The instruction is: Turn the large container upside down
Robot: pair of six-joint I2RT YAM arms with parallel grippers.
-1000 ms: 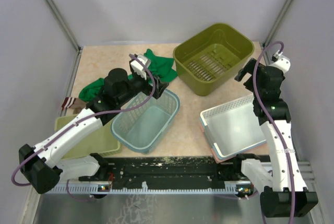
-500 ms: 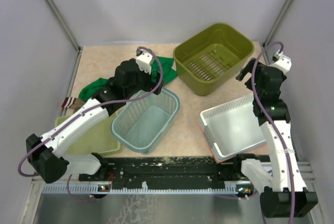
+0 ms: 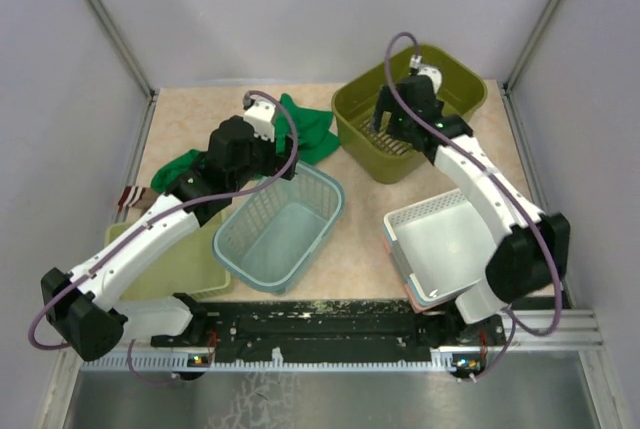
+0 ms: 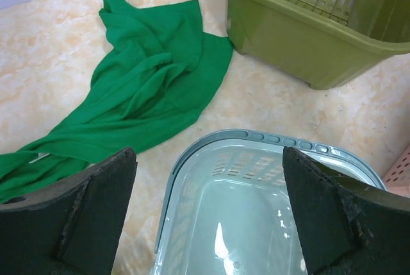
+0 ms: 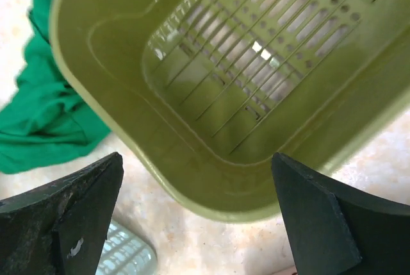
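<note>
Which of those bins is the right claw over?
The deep olive-green tub at the back, tallest of all, with a slotted bottom; the teal basket and white tray lie nearer.

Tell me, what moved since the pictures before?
The right gripper swung left from the table's right side to hang over the large container, jaws open, holding nothing. The left gripper shifted a little by the teal basket, jaws open too. The container, basket, green cloth and white tray stayed put.

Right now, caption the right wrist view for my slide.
Open right gripper over upright large container, green cloth beside it.
</note>
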